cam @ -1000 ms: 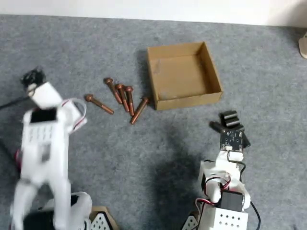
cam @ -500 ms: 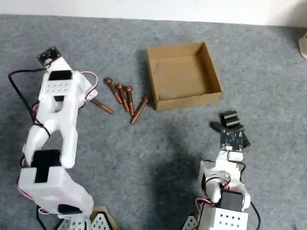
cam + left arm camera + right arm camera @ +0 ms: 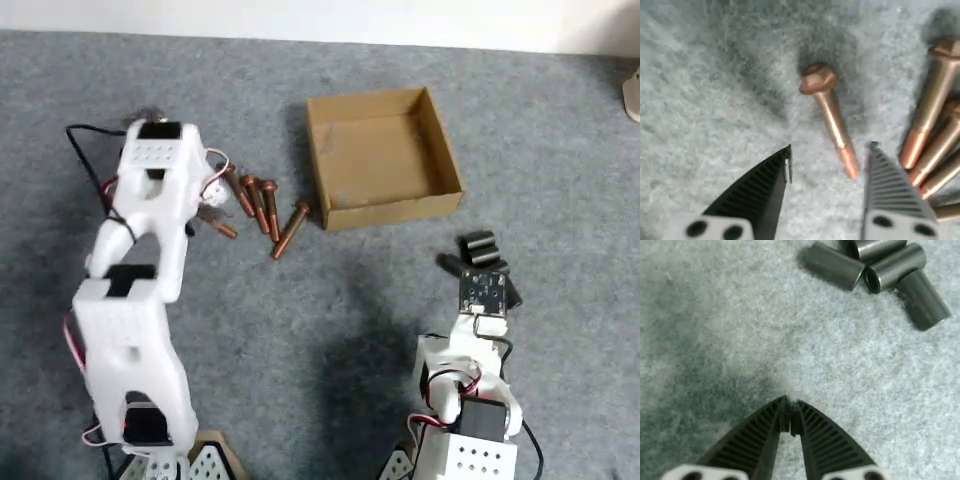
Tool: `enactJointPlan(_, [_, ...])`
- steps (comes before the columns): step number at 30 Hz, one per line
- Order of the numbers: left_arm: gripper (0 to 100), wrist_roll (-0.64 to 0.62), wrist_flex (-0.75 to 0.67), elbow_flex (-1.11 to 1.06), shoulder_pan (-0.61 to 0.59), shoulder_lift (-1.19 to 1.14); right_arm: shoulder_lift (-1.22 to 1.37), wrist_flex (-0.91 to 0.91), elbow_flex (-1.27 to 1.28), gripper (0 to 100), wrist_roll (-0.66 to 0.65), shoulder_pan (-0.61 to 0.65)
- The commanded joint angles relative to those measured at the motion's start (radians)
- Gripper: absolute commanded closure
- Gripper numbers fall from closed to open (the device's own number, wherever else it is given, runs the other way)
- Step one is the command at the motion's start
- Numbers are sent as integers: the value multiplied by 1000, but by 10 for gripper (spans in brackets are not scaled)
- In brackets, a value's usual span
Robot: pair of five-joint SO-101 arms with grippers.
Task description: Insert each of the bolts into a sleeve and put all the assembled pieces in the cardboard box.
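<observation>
At bolt-pickup step, judged. Left pincer (image 3: 830, 149) open above lone bolt (image 3: 830, 117); right pincer (image 3: 790, 407) closed near sleeves (image 3: 890, 267). Next: lower, straddle shank, clamp.

The left arm (image 3: 135, 260) stretches far out from its base, its white links rising and then bending over at the wrist, so the left tool (image 3: 831, 152) points steeply downward. Its two dark, ribbed fingers (image 3: 760, 190) stand wide apart, with a broad gap between the tips. The right arm (image 3: 465, 400) sits folded close above its base and reaches only a short way forward, its wrist tipped down. The right tool (image 3: 790, 416) also faces downward. Its ribbed fingers (image 3: 755, 445) are drawn together into a narrow wedge, the tips meeting or very nearly so.
</observation>
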State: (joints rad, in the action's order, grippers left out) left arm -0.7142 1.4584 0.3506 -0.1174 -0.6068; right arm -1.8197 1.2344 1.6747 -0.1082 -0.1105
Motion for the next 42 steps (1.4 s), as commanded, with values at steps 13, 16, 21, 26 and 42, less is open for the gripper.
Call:
enactJointPlan(13, [741,-213,239,641,-94,-378,-10,4,124,994,8,7])
enactJointPlan(16, [741,-242,261,673,-120,-414,-10,4,124,994,8,7])
enactJointPlan(21, [741,-275,259,674,-127,-460,-10,4,124,994,8,7])
enactJointPlan(26, [741,-275,259,673,-93,-473,-10,4,124,994,8,7])
enactJointPlan(42, [977,-552,273,668,-77,-475,-10,4,124,994,8,7])
